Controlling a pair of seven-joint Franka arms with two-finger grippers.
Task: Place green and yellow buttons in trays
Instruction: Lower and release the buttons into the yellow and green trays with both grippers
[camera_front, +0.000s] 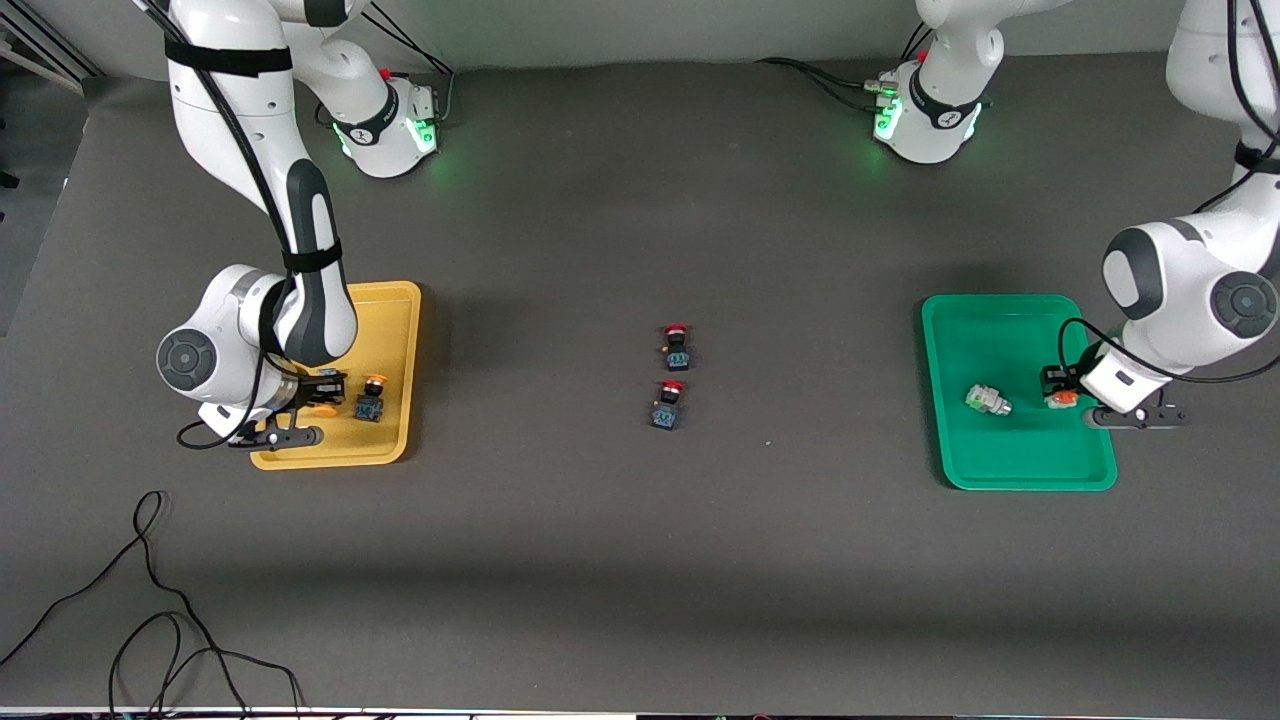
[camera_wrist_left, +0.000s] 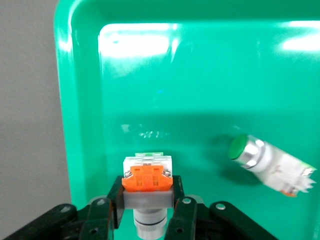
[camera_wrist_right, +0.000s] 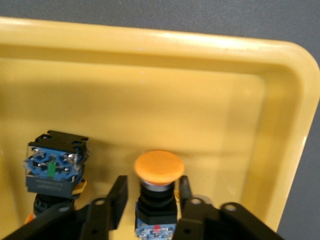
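In the yellow tray (camera_front: 398, 300) lie two black-and-blue buttons with orange-yellow caps. One (camera_front: 371, 400) lies free, its blue end up (camera_wrist_right: 52, 162). The other (camera_wrist_right: 158, 167) rests between the fingers (camera_wrist_right: 119, 196) of my right gripper (camera_front: 322, 392), which stands open with a gap beside the button's body. In the green tray (camera_front: 1000, 330) a white-silver, green-tipped button (camera_front: 988, 401) lies on its side (camera_wrist_left: 265, 160). My left gripper (camera_front: 1060, 385) is low in that tray, shut on the white-silver button with the orange part (camera_wrist_left: 147, 177).
Two black switches with red caps (camera_front: 677, 345) (camera_front: 668, 404) stand mid-table between the trays, one nearer the front camera. A loose black cable (camera_front: 150, 600) curls near the table's front edge toward the right arm's end.
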